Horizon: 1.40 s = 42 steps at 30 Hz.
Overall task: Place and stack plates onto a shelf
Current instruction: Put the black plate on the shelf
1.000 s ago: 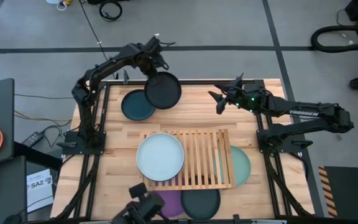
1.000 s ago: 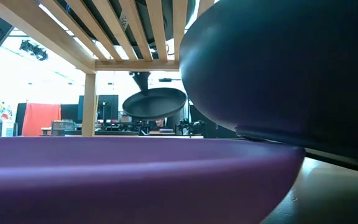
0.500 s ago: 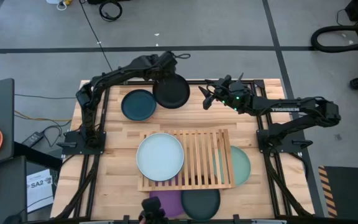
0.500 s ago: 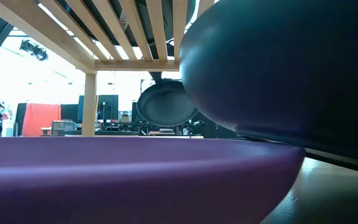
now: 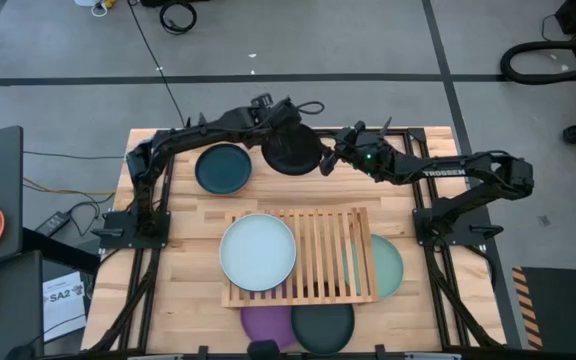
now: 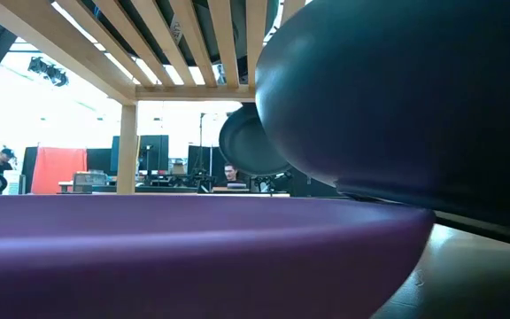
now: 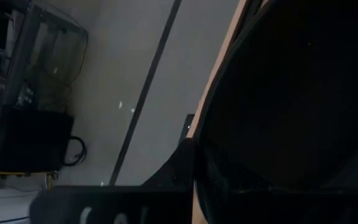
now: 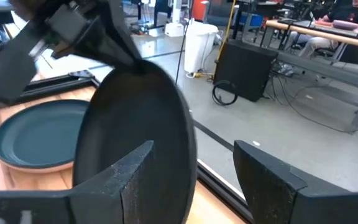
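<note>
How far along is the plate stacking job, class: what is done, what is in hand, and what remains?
Done: one pale blue-white plate lies on the slatted shelf.
In hand: the left pincer holds the black plate in the air, with the open right pincer at its rim.
Left: the dark teal plate on the table, and the mint plate, purple plate and another dark plate, partly under the shelf.

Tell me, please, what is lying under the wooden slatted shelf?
Under the shelf a mint green plate, a purple plate and a dark teal plate stick out. Anything farther beneath the slats is covered.
</note>
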### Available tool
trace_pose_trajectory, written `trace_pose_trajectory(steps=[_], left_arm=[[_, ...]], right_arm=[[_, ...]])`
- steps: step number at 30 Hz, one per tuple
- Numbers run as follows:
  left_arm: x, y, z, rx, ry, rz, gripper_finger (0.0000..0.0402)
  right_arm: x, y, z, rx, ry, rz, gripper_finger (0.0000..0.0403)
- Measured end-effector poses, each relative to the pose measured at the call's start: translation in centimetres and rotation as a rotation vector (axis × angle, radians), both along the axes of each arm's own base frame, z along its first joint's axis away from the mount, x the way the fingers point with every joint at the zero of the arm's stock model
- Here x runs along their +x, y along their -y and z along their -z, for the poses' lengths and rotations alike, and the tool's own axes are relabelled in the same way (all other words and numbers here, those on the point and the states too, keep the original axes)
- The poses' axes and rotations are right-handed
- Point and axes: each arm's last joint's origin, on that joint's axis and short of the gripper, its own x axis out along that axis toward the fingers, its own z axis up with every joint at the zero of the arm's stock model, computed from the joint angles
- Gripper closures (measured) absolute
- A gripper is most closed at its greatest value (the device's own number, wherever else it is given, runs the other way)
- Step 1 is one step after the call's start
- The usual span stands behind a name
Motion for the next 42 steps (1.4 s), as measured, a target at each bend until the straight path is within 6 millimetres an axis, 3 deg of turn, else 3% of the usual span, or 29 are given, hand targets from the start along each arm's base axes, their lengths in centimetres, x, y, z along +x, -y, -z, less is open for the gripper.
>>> trace_pose_trajectory(steps=[16, 38, 42], left_arm=[[1.7, 2.7, -0.5, 0.037, 0.077, 0.066, 0.0386], [1.8, 2.8, -0.5, 0.036, 0.082, 0.072, 0.0378], [1.8, 2.8, -0.6, 0.037, 0.084, 0.072, 0.0377]], right_arm=[[-0.1, 0.1, 0.0, -0.002, -0.001, 0.012, 0.0192], [-0.1, 0.1, 0.1, -0.002, -0.012, 0.011, 0.0377], [-0.1, 0.1, 0.1, -0.003, -0.013, 0.013, 0.0384]])
